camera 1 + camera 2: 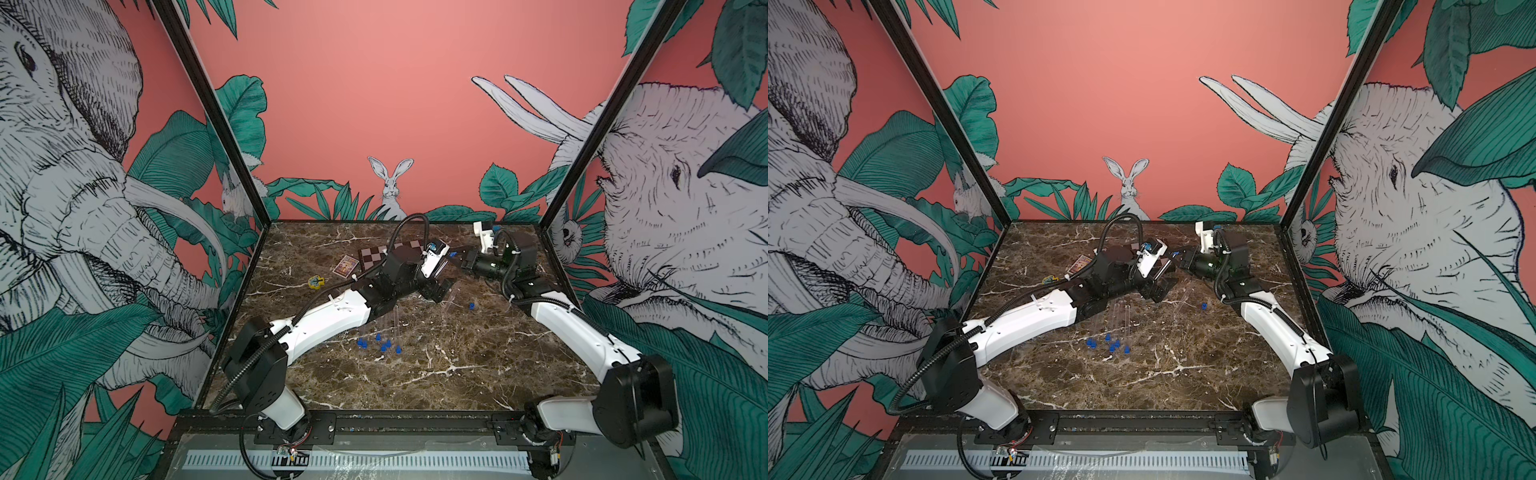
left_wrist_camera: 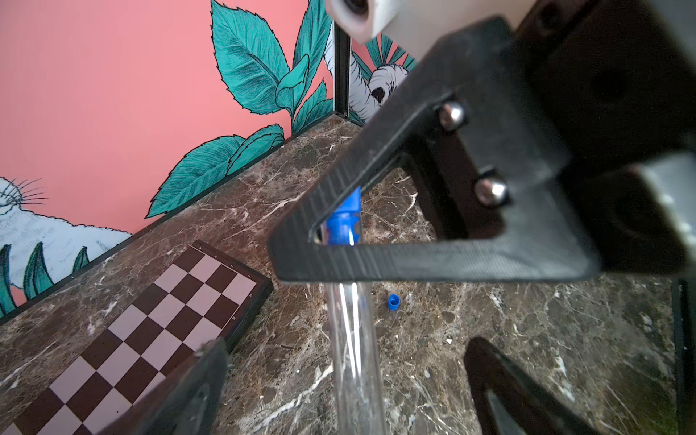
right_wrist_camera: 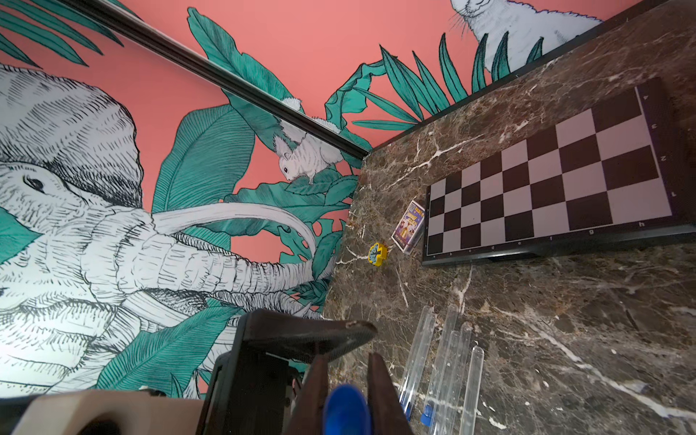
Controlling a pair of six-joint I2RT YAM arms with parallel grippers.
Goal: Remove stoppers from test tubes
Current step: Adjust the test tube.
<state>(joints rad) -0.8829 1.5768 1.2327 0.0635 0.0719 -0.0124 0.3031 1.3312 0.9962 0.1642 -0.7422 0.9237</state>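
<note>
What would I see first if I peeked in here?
Two robot arms meet above the marble table, where the right hand pinches a bright blue stopper. More blue stoppers cluster near the table's middle, and a chessboard lies at the back.

Marble tabletop (image 1: 415, 374): chessboard (image 1: 376, 255), card box (image 1: 345, 266) and yellow toy piece (image 1: 316, 282) left of left gripper (image 1: 445, 277); test tubes (image 1: 1121, 320) and loose stoppers (image 1: 380, 343) behind it, basewards; lone stopper (image 1: 471, 306) to its right.

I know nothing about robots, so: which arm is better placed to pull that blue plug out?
Right, probably: the right gripper is shut on the blue stopper; the left gripper stands open around the test tube, gripping nothing.
</note>
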